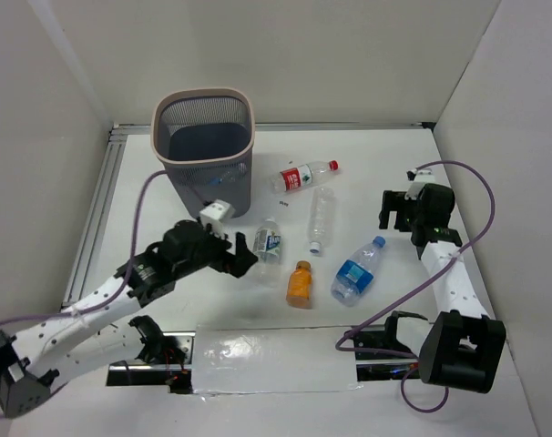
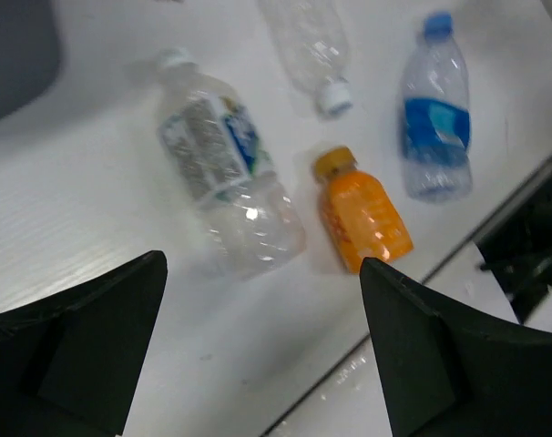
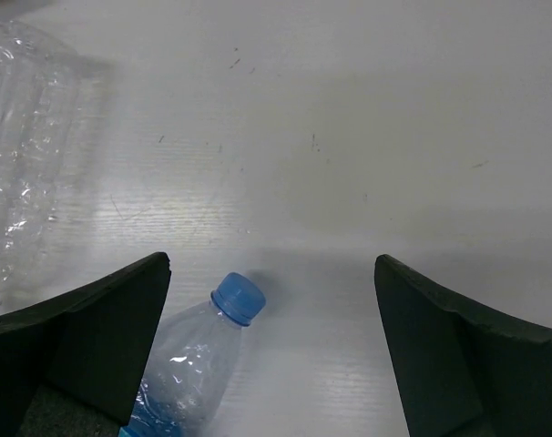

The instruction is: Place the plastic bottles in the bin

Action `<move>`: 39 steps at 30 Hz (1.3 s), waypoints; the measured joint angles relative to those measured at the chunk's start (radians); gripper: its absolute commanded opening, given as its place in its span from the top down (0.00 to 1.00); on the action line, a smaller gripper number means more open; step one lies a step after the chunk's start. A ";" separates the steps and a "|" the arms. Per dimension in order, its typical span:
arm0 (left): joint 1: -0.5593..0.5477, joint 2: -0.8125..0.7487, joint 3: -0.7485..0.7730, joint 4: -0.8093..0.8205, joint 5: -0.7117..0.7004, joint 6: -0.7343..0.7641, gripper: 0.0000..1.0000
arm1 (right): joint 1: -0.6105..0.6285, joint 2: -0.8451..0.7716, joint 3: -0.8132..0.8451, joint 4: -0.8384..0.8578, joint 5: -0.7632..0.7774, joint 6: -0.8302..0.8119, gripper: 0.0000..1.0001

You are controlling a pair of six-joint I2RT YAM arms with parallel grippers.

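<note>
The bin [image 1: 223, 182], a tall grey-purple mesh wastebasket with a pale pinkish rounded-square rim, is standing upright at the far left of the white table [image 1: 376, 155]; its mouth is showing only dark mesh and a dark floor. All five plastic bottles are lying on their sides on the tabletop outside it, to its right and nearer. The red-labelled bottle [image 1: 305, 176] is lying nearest the bin's right wall, its red cap pointing right. The clear unlabelled bottle [image 1: 321, 218], ribbed and crinkled, is lying just nearer, white cap toward the near edge. The blue-white-labelled bottle [image 1: 269, 240] is resting left of it, the small orange bottle [image 1: 300, 284] nearer still, and the blue-capped bottle [image 1: 357, 272] to the orange one's right. The left gripper [image 1: 244, 255] is hanging just beside the blue-white-labelled bottle, black fingers spread wide and gripping nothing. The right gripper [image 1: 396, 208] is hovering over bare tabletop at the far right, its fingers likewise spread apart and gripping nothing, the blue cap showing just below it in its wrist view. White walls are enclosing the table on three sides, an aluminium rail [image 1: 98, 209] is running along the left edge, and a glossy strip [image 1: 276, 360] is lining the near edge between the arm bases.
</note>
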 measured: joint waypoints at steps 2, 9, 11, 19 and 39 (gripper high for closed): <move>-0.121 0.084 0.036 0.001 -0.048 0.008 0.00 | 0.000 0.000 0.007 -0.003 -0.017 -0.013 0.00; -0.285 0.445 0.204 -0.006 -0.236 -0.017 0.00 | -0.006 0.009 0.038 -0.089 -0.166 -0.156 0.55; -0.280 0.490 0.208 -0.006 -0.272 -0.023 0.00 | -0.006 0.024 0.055 -0.109 -0.198 -0.175 0.70; -0.231 0.597 0.242 0.018 -0.348 -0.042 0.00 | -0.007 0.043 0.065 -0.143 -0.267 -0.204 0.12; -0.203 0.853 0.323 0.066 -0.338 -0.062 0.89 | -0.002 0.171 0.121 -0.175 -0.402 -0.219 0.28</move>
